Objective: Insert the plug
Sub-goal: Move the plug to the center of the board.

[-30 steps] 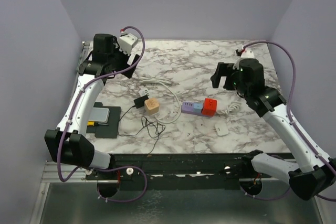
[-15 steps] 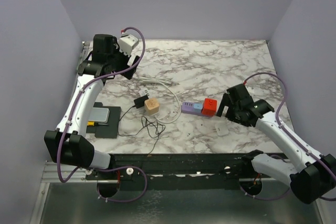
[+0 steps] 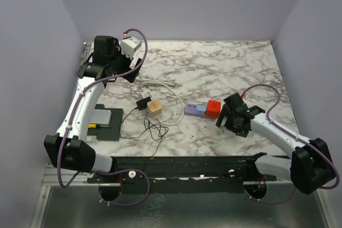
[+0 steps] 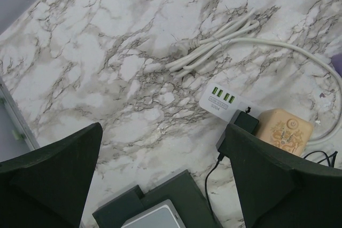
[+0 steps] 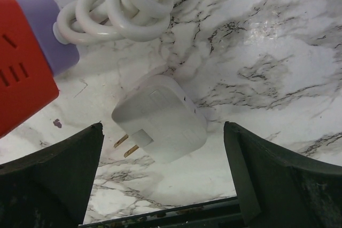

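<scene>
Between the spread fingers (image 5: 59, 174) of the right gripper (image 5: 163, 127), and just ahead of their tips, the plug (image 5: 160, 118) lies flat on the marble table (image 5: 278, 46). The jaws stand wide open and hold nothing, and they look apart from the plug, hovering over it. Its two brass prongs point slantwise toward one finger. Beyond that same finger, a little further ahead, sits the red end of the power strip (image 5: 21, 89), with its coiled white cord (image 5: 123, 4) straight ahead of the fingers.

The plug looks light and rigid, a smooth rounded white shell that will probably slip if pinched at the corners. The best hold seems to be across its two flat side faces, behind the prongs, leaving them free.

The left gripper (image 4: 164, 127) is also open and empty; the plug is nowhere near its fingers.
</scene>
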Robot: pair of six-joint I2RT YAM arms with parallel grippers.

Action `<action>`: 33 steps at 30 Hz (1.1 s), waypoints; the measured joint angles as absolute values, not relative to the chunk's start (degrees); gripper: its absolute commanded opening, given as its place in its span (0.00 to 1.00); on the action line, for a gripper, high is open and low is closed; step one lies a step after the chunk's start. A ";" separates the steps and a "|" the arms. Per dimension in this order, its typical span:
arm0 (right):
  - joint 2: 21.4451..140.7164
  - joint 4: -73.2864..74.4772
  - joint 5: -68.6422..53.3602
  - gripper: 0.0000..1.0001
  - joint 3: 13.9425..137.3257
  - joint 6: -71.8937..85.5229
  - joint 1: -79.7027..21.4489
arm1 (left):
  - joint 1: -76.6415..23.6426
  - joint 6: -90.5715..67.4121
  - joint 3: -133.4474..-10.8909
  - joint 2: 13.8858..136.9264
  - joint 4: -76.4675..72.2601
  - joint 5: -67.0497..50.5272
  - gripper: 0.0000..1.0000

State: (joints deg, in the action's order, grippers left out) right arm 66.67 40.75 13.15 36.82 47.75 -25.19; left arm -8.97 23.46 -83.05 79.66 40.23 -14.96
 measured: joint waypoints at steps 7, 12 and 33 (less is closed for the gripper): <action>70.15 35.70 12.32 0.95 34.06 48.38 -25.17 | -8.97 23.51 -83.05 78.81 42.09 -15.70 0.99; 69.78 33.52 10.96 0.83 33.65 47.99 -25.15 | -8.97 23.64 -83.05 77.89 42.61 -16.08 0.99; 74.46 28.69 8.64 0.87 36.40 50.00 -35.75 | -8.97 24.62 -83.05 77.41 44.80 -17.82 0.99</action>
State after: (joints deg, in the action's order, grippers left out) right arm 74.46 28.69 8.64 36.40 50.00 -35.75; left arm -8.97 24.62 -83.05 77.41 44.80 -17.82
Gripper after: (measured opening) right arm 0.872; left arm 0.989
